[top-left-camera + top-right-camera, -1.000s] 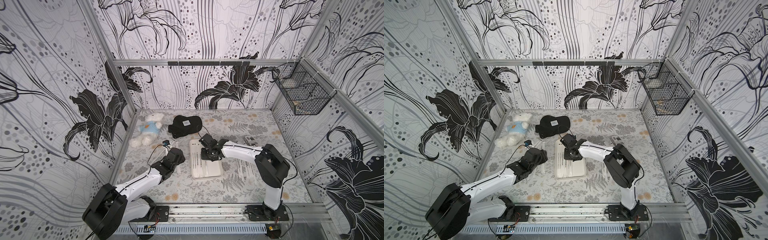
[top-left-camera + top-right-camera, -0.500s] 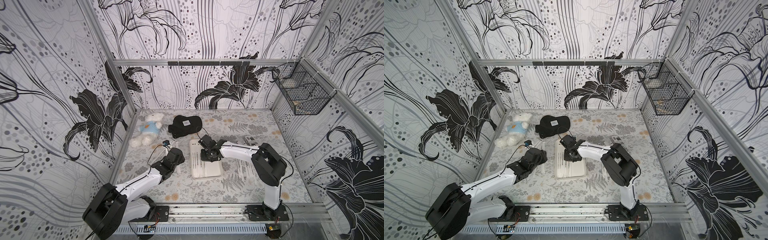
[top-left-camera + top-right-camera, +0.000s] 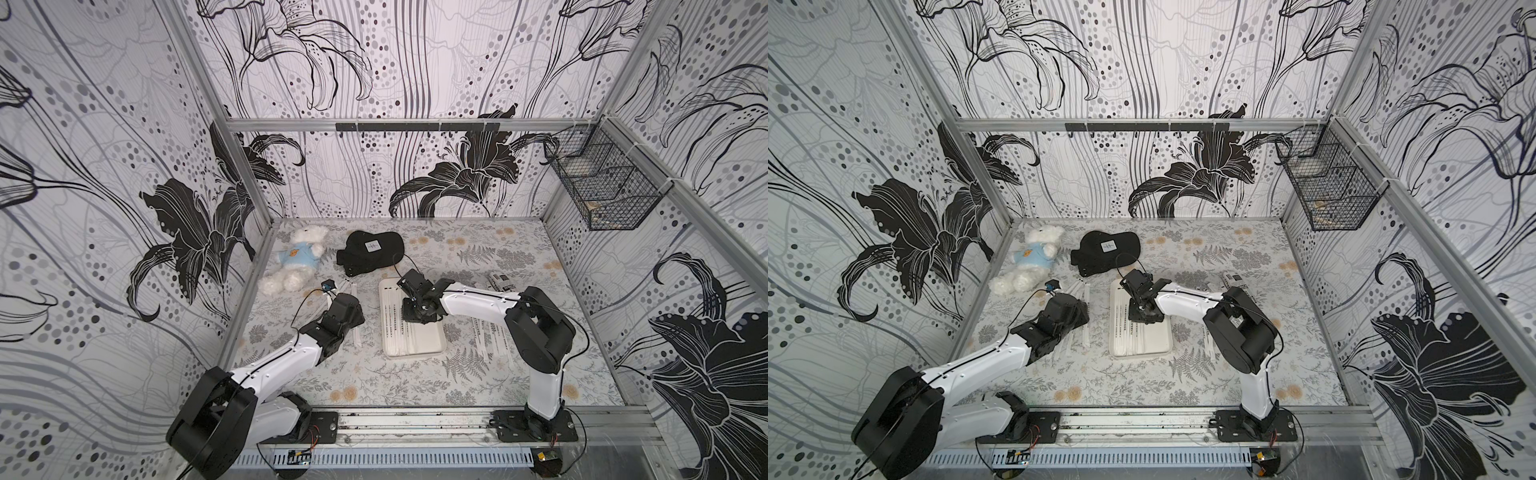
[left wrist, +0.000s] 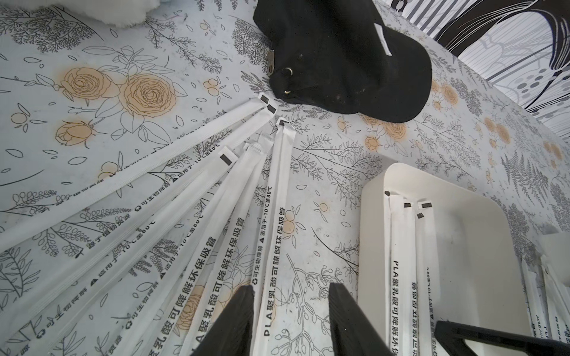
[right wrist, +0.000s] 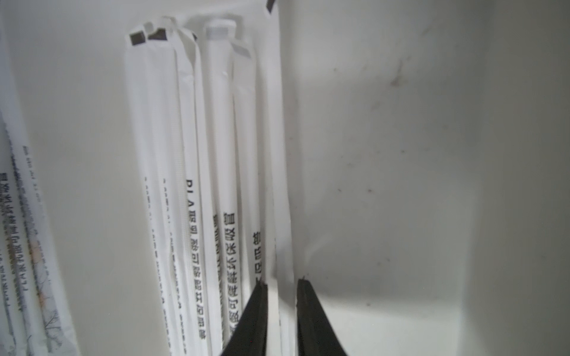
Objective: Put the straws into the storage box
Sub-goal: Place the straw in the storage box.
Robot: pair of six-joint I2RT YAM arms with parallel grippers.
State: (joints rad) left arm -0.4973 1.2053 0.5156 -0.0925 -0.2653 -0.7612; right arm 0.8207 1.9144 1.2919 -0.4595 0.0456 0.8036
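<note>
Right gripper [image 5: 282, 281] is hovering low inside the storage box [image 3: 432, 343] at table centre, jaws narrowly apart, astride 1 of the straws [image 5: 216, 154] lying in it. Left gripper [image 4: 291, 286] is sitting at the box's 9 o'clock, jaws wide apart, empty above the loose straws [image 4: 274, 200] fanning over the table. Other straws [image 3: 490, 337] are lying at the box's 3 o'clock.

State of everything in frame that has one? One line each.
storage box: partly filled, straws along one side, rest bare
boxed straws: flat, side by side
straws by the left arm: loose on the table, fanned out
straws on the right arm's side: loose on the table
left gripper: open, jaws empty, above the loose straws
right gripper: low in the box, jaws narrowly apart around a straw, grip unclear
black cap: flat on the table
</note>
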